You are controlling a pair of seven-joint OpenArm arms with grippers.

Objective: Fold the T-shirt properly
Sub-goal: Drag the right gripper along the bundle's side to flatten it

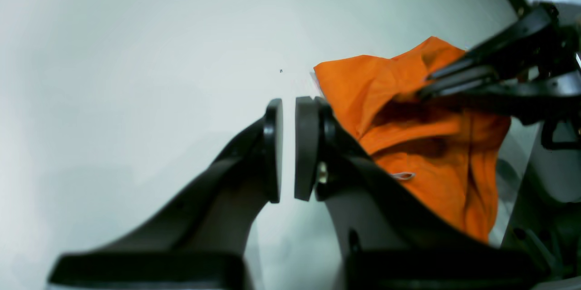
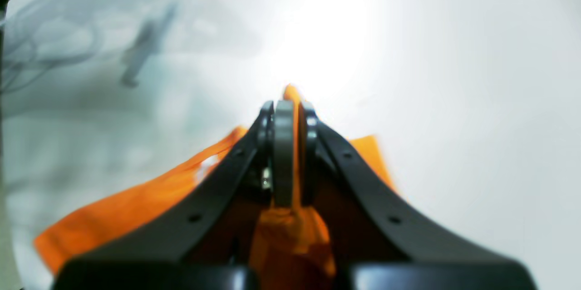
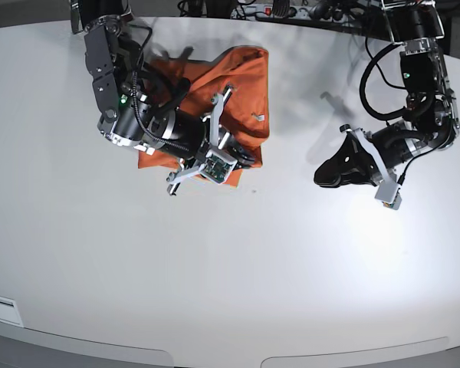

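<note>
The orange T-shirt [image 3: 241,73] lies bunched at the back left of the white table, with a small white label [image 3: 257,117] showing. My right gripper [image 3: 243,158] is at its near edge, shut on a fold of the T-shirt [image 2: 136,208]. In the right wrist view orange cloth is pinched between the gripper's [image 2: 295,145] pads. My left gripper [image 3: 320,178] hovers over bare table to the right of the T-shirt. Only a narrow gap separates its [image 1: 288,149] pads, with nothing in them. Behind it lies the T-shirt [image 1: 363,86], with the right gripper [image 1: 426,89] on it.
The white table [image 3: 215,268] stretches toward its curved front edge [image 3: 215,354]. Cables and a power strip [image 3: 276,9] lie along the far edge behind the T-shirt. The right arm's body [image 3: 115,84] covers the T-shirt's left part.
</note>
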